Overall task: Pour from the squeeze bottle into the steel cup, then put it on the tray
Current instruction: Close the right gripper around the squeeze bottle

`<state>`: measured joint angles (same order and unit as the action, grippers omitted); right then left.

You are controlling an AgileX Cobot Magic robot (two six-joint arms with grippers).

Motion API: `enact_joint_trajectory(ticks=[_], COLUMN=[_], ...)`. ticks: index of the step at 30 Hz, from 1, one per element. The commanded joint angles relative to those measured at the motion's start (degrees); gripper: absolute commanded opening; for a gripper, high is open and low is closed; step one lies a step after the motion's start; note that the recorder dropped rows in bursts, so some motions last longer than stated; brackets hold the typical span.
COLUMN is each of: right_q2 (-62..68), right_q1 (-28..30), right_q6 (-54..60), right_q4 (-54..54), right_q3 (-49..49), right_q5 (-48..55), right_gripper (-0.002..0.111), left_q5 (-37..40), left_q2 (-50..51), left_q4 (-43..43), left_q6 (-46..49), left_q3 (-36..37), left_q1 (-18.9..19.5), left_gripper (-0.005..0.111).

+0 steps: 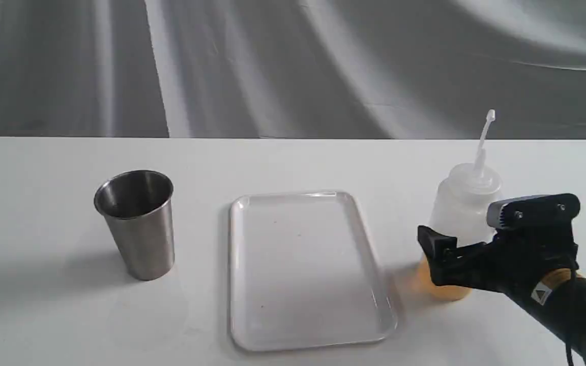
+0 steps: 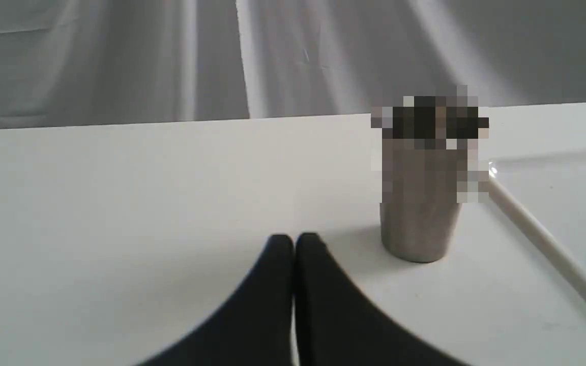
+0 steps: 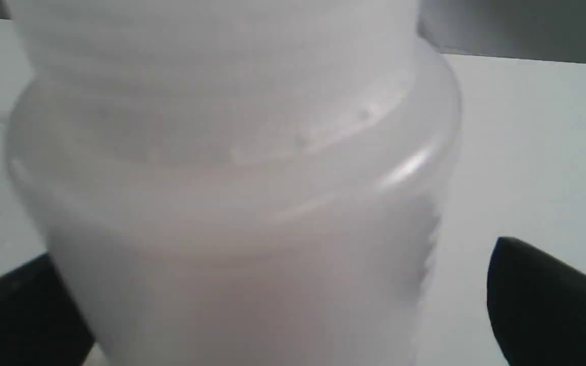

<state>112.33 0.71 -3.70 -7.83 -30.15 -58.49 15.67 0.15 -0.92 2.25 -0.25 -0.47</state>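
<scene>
My right claw is wide open around the squeeze bottle, one finger on each side of its lower body. The right wrist view shows a clear gap at one finger; at the other I cannot tell whether it touches. So I have hold of nothing yet. The bottle stands upright on the counter, on the right, just beside the tray, with its thin nozzle pointing up. I judge it light, since only a shallow layer of amber liquid sits at the bottom. Its translucent wall looks soft and smooth, so a hard pinch could push liquid out early and a loose one could let it slip. I would close gently on the cylinder's middle, below the shoulder and well clear of the nozzle. The steel cup stands upright on the far side of the tray, well apart from the bottle. Its inside is dark and I cannot see its bottom. Nothing stands on the tray. My left claw is closed, fingertips together on nothing, high over the counter near the cup.
</scene>
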Motion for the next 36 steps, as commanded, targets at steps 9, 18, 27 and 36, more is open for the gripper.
enact_joint_trajectory(ticks=[9,18,27,36], right_q2=[1.0,5.3,8.5,11.0], right_q1=[-0.1,-0.1,-0.1,-0.1], right_q6=[1.8,2.0,2.2,2.0], right_q4=[-0.5,-0.5,-0.6,0.5], right_q3=[-0.7,-1.1,-3.3,-4.1], right_q5=[-0.3,-3.4,-2.8,-5.6], right_gripper=[0.105,0.105,0.105,0.105], left_q5=[-0.4,-0.4,-0.4,-0.4], left_q2=[-0.1,-0.1,-0.1,-0.1], left_q4=[0.0,0.0,0.0,0.0], left_q6=[-0.1,-0.3,-0.3,-0.1], left_q3=[0.3,0.3,0.3,0.3], left_q1=[-0.4,-0.4,-0.4,-0.4], left_gripper=[0.0,0.0,0.0,0.0])
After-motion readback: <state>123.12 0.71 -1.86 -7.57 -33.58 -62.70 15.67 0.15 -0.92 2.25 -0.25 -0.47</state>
